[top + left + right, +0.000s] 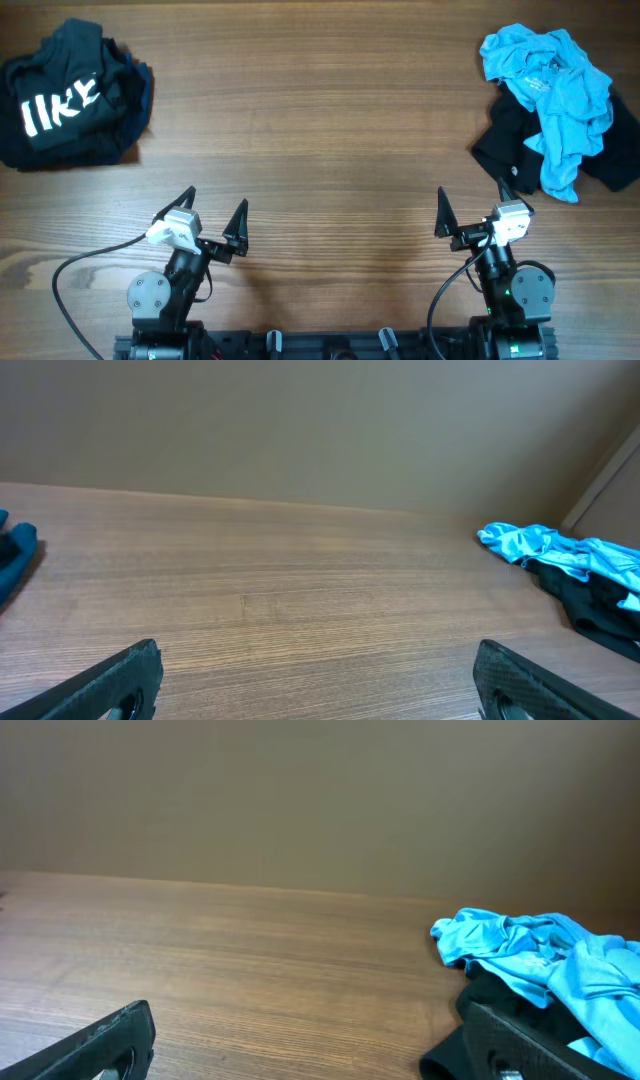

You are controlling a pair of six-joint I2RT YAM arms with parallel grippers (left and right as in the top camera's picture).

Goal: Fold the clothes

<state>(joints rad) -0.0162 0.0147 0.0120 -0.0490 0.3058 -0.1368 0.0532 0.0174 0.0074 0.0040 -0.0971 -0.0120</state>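
Observation:
A crumpled light blue shirt [555, 90] lies on a black garment [510, 140] at the table's far right. They also show in the right wrist view, the blue shirt [540, 955] and the black garment [500, 1005], and in the left wrist view [560, 555]. A folded dark navy garment with white letters [70, 95] sits at the far left. My left gripper [214, 222] is open and empty near the front edge. My right gripper [470, 208] is open and empty, close in front of the black garment.
The wooden table [320, 150] spreads between the two piles. A plain beige wall [320, 430] stands behind its far edge. Cables trail from both arm bases at the front edge.

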